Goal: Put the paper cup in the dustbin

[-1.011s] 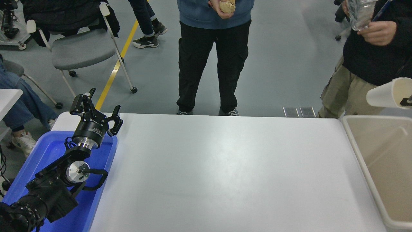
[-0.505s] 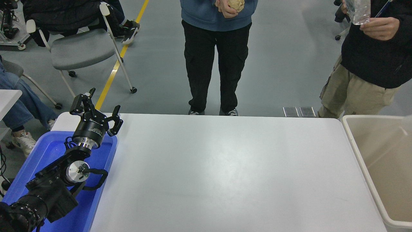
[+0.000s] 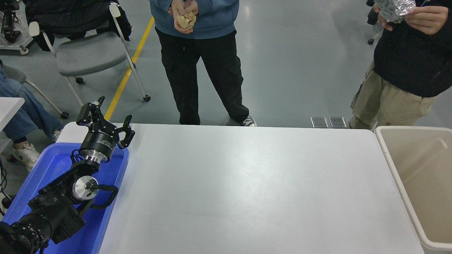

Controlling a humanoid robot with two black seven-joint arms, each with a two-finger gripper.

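The beige dustbin (image 3: 395,169) with its thick off-white rim stands at the table's right end; the part of its inside that shows holds nothing I can see. The paper cup is out of view. My right gripper and arm are out of view. My left gripper (image 3: 104,119) is parked open and empty at the lower left, above the far end of the blue tray (image 3: 53,165).
The white table (image 3: 247,190) spans the middle. A person in a blue top (image 3: 197,53) stands at the far side holding a crumpled beige wad (image 3: 186,20). Another person (image 3: 406,63) at the top right holds a crinkled clear bag (image 3: 393,7). A grey chair (image 3: 91,53) stands at the back left.
The paper cup and my right gripper, seen above the bin's far end a second ago, have left the view. The person in blue has stepped left. My left arm has not moved.
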